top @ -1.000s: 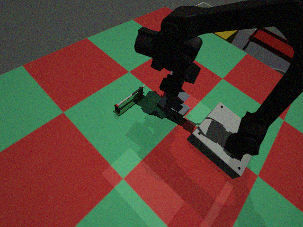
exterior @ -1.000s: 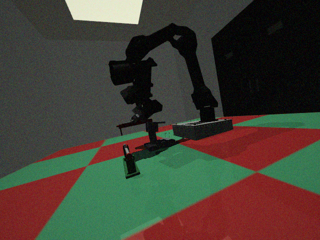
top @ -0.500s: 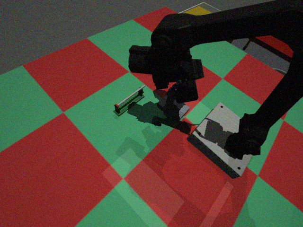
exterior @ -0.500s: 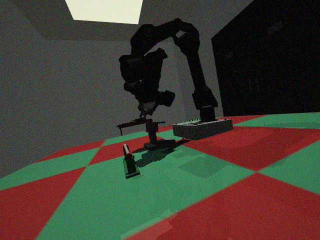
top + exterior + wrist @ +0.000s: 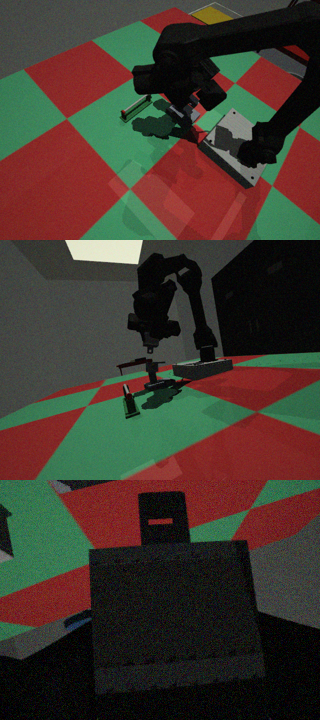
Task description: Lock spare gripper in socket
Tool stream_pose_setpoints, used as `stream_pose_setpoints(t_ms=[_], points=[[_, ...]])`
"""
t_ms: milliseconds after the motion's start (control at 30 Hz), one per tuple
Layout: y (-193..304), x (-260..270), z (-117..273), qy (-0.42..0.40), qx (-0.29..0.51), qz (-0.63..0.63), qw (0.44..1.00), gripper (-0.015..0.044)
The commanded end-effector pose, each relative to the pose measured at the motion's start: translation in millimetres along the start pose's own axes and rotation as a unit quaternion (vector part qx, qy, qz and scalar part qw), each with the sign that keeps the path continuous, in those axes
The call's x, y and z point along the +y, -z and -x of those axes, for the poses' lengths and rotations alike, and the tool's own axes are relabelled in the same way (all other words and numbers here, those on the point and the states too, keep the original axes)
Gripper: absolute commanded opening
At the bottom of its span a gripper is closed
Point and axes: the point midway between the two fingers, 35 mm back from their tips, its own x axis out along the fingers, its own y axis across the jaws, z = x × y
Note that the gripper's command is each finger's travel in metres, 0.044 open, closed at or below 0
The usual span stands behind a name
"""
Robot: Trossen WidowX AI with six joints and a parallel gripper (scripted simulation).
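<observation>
My gripper (image 5: pixel 150 335) is shut on the spare gripper (image 5: pixel 150 343) (image 5: pixel 175 615), a grey block whose spigot (image 5: pixel 150 352) (image 5: pixel 165 506) has an opening through it. In the exterior view the spigot points down, apart from and above the mount's socket (image 5: pixel 151 367) (image 5: pixel 193 100); exact alignment cannot be told. The mount's grey base (image 5: pixel 149 386) (image 5: pixel 195 116) stands on the table below. No pin shows through the socket. The lock pin (image 5: pixel 135 103) (image 5: pixel 126 389), white with a red head, lies on a green cradle (image 5: pixel 134 114) (image 5: pixel 133 414). In the top view the arm hides the fingers and most of the spare gripper.
The robot's pale base block (image 5: pixel 232 120) (image 5: pixel 206 370) stands beside the mount, to its right in the top and exterior views. A thin dark bar (image 5: pixel 161 362) shows at the socket's right. Behind are a yellow panel (image 5: pixel 211 16) and a red rack (image 5: pixel 297 52) (image 5: pixel 134 363).
</observation>
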Motion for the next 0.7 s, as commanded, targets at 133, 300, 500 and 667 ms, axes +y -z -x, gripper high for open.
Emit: stream_pose_setpoints(t_ms=[133,300,500,667], points=[[0,-2,2,0.009,0.01,0.029,0.999,0.0],[-9,1,-4,0.01,0.023,0.07,0.997,0.0],[-14,0,-7,0.01,0.024,0.072,0.997,0.0],[-20,1,-11,0.01,0.024,0.073,0.997,0.0]])
